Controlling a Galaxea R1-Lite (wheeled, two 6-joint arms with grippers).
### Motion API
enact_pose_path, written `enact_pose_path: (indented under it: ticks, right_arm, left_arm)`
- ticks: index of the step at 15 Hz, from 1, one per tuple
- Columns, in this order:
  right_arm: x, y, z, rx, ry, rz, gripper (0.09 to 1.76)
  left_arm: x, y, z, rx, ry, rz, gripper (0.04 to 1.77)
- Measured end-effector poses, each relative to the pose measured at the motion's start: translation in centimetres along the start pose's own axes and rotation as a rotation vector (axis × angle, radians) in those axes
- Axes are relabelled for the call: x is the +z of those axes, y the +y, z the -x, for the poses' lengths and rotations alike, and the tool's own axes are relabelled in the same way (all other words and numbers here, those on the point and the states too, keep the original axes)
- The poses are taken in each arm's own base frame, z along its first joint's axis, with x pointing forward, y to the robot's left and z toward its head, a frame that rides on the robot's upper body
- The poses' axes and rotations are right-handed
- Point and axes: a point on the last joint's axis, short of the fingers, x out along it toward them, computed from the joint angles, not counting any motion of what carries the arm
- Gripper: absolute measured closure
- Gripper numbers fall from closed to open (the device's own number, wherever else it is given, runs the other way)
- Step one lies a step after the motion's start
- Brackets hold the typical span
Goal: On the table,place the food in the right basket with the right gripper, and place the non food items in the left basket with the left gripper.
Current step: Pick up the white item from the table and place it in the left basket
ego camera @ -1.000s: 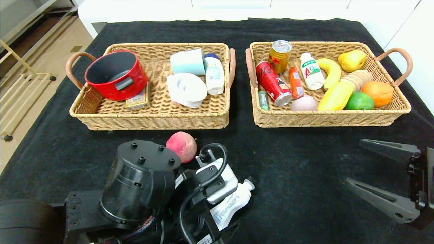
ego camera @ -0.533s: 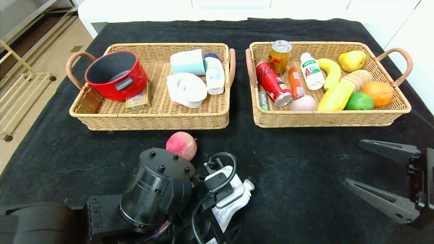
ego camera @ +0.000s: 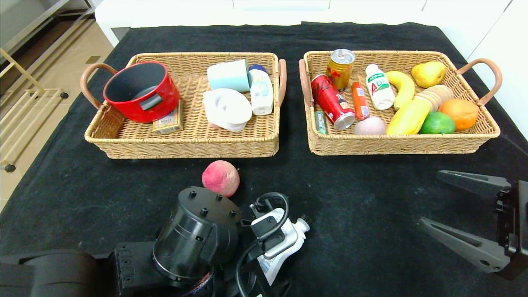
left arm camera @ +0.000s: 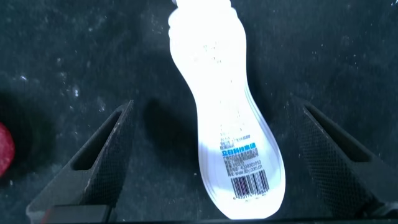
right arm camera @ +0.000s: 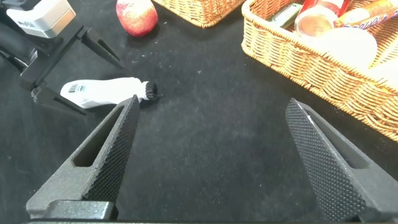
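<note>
The left pincer [left arm camera: 214, 155], fingers spread wide, straddles a white plastic tube with a black cap [left arm camera: 227, 118] lying flat on the black cloth surface [ego camera: 363, 194], while the right pincer [right arm camera: 217, 155] hangs open nearby. Beyond, a pink peach [ego camera: 220, 178] sits before the left wicker basket [ego camera: 185, 144], the right wicker basket [ego camera: 396, 144] alongside.

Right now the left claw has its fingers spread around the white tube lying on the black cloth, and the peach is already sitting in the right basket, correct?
Not quite. The peach is not in the right basket; the head view shows it on the black cloth, in front of the left basket. The rest holds: the left claw has its fingers spread around the white tube.
</note>
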Motion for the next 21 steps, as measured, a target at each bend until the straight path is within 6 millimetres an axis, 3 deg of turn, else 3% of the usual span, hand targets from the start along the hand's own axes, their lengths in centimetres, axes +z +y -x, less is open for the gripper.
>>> enact_pose_path:
  ticks: [5,9,12,21]
  right_arm:
    - [-0.01,0.00,0.00,0.000,0.000,0.000,0.14]
    - [-0.08,0.01,0.00,0.001,0.003,-0.001,0.14]
    - [-0.08,-0.01,-0.03,0.000,0.003,-0.002,0.14]
    - [-0.04,0.02,0.03,-0.001,0.001,0.001,0.14]
  left_arm:
    - [-0.11,-0.05,-0.07,-0.002,0.004,0.000,0.15]
    - [-0.08,-0.09,-0.31,-0.004,0.008,0.000,0.77]
    - [-0.19,-0.16,-0.45,-0.006,0.014,-0.001,1.04]
    - [-0.25,-0.24,-0.75,-0.009,0.022,-0.001,1.06]
